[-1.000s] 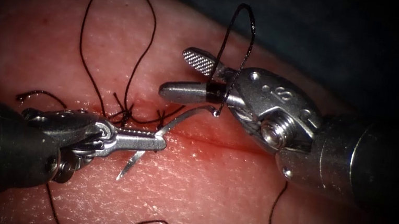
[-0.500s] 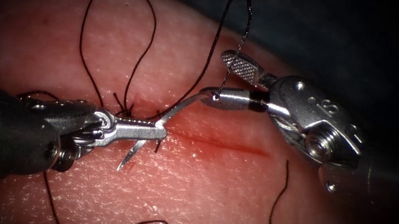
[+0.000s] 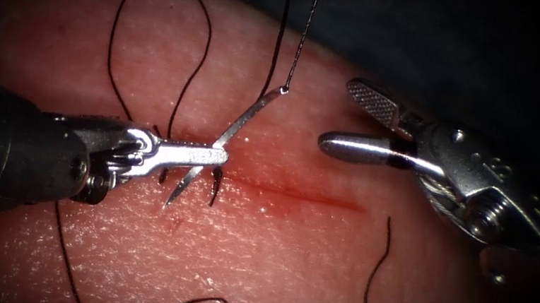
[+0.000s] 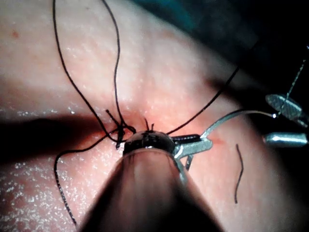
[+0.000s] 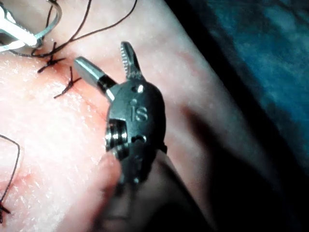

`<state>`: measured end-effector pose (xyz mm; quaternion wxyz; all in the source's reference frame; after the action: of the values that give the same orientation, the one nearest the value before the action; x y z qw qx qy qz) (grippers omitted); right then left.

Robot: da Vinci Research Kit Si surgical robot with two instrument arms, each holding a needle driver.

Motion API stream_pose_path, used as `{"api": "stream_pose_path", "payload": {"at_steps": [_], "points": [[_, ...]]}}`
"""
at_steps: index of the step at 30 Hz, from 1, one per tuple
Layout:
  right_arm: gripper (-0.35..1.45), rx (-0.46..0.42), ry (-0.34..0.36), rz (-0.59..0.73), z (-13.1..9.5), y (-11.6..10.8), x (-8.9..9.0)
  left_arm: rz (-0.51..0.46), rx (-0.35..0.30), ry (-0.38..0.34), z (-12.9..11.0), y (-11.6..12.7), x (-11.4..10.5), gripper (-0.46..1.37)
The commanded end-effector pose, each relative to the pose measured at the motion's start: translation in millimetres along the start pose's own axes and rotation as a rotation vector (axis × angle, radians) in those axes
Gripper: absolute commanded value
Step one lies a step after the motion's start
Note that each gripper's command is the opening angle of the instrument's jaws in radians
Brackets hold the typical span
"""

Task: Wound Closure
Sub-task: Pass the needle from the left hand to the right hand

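left tool (image 3: 215, 158) clamps the needle (image 3: 233, 132) at mid-curve, above the cut (image 3: 299, 195) and clear of the tissue (image 3: 309, 272); its swaged end with the thread (image 3: 280, 39) points up-right toward the right tool (image 3: 353, 117), jaws apart, empty, just beside.

endoscope looks down from front; wrist cams v close along shafts; all share the cut (image 3: 292, 194).

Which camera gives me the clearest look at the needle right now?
The endoscope view: the whole needle is clear of the tissue, gripped mid-curve by the left tool. The left wrist view partly hides it behind that tool; the right wrist view catches just a sliver.
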<state>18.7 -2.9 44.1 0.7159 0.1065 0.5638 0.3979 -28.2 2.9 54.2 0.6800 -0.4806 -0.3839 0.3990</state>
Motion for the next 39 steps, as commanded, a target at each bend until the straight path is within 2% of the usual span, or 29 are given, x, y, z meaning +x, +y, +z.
{"api": "stream_pose_path", "payload": {"at_steps": [1, 11, 19, 27, 39], "points": [[1.10, 0.007, 0.008, 0.014, -0.1, -0.3, 0.0, 0.000, -0.019, 0.001, 0.0, 0.0, 0.0, -0.35], [1.19, 0.000, 0.134, 0.104, 0.0, -1.7, 0.1, -0.003, -0.029, 0.037, 0.0, -0.3, -0.1, -0.35], [1.19, -0.011, 0.138, 0.110, 1.7, -2.5, 0.1, 0.001, -0.030, 0.053, 0.3, -0.3, 0.0, -0.35], [1.20, -0.028, 0.143, 0.112, 4.4, -3.7, 0.4, 0.012, -0.032, 0.057, 0.4, -0.3, -0.1, -0.35], [1.19, -0.035, 0.159, 0.113, 5.6, -3.6, 0.6, 0.013, -0.033, 0.060, 0.3, -0.3, -0.4, -0.35]]}}
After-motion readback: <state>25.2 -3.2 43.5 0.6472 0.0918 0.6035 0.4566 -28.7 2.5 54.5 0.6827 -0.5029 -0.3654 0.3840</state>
